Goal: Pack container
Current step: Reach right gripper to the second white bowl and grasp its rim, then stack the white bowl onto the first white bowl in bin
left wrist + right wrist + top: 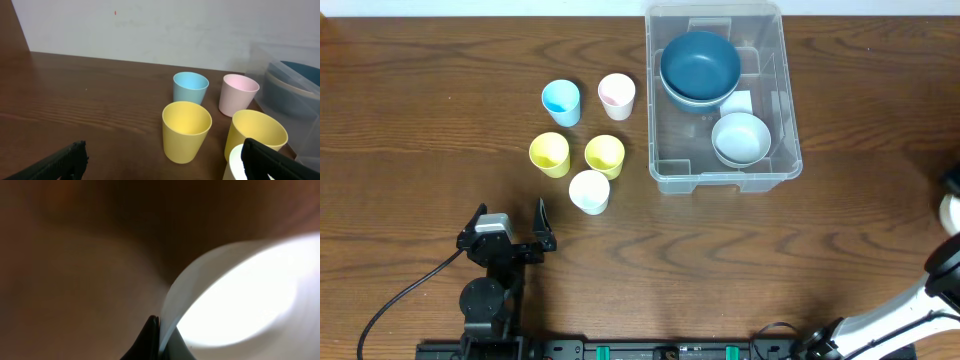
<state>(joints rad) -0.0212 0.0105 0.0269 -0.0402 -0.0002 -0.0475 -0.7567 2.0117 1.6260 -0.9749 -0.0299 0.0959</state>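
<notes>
Surface: brown wooden table.
Container: far side, right of centre; long axis front-to-back; bowls inside.
Cups: five, just left of it.
Left gripper: jaws apart; cups ahead-right, likely the nearer arm.
Right gripper: blurred against a white rim; jaws shut.

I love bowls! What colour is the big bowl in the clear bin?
Dark blue. The overhead view shows the big bowl best, inside the container.
</notes>
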